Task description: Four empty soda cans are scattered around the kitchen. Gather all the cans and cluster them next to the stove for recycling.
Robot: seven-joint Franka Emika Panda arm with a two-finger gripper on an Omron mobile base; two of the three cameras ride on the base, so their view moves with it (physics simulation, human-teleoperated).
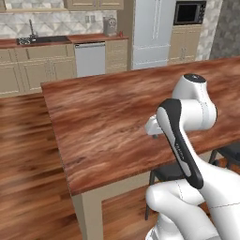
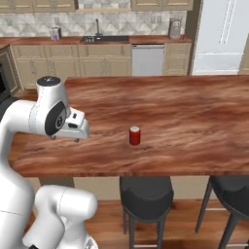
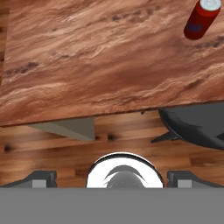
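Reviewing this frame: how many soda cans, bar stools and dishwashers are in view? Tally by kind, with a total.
Red soda cans: 1, the red can upright on the wooden island counter.
Black bar stools: 2, the near stool and the right stool.
Dishwashers: 1, the white dishwasher.
Total: 4.

Even, bright rendered light, soft faint shadows, no glare, slightly coarse resolution.
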